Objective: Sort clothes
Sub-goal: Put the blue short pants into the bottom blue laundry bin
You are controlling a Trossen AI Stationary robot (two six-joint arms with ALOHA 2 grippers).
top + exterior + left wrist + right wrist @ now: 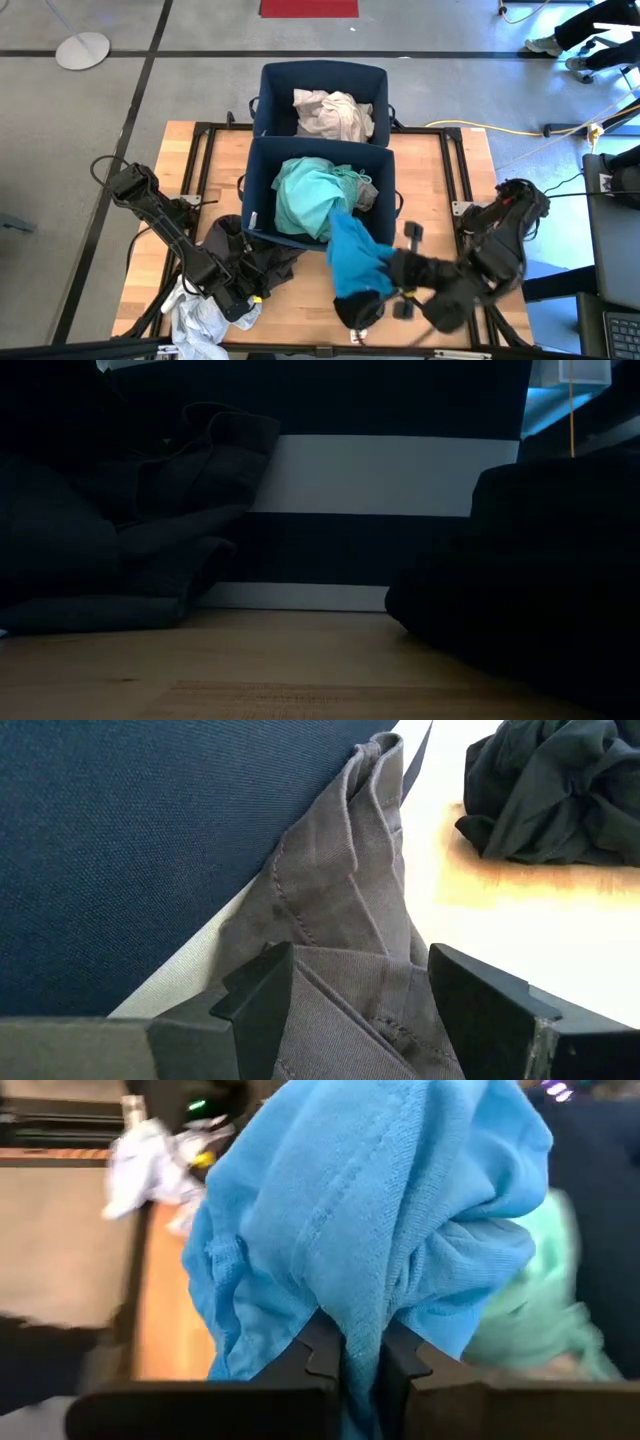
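Two navy fabric bins sit on the wooden worktop (450, 160): far bin (322, 78) at the back edge, near bin (262, 190) touching it in front. Grey floor around has a red mat (308, 8), a round white stand base (83, 50) and a yellow cable (520, 135).

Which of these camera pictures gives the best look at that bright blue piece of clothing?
The right wrist view: the bright blue soft fabric garment fills it, folds and stitching clear, pinched in the right end effector. The high view shows it draped by the nearer navy bin. The low and left wrist views miss it.
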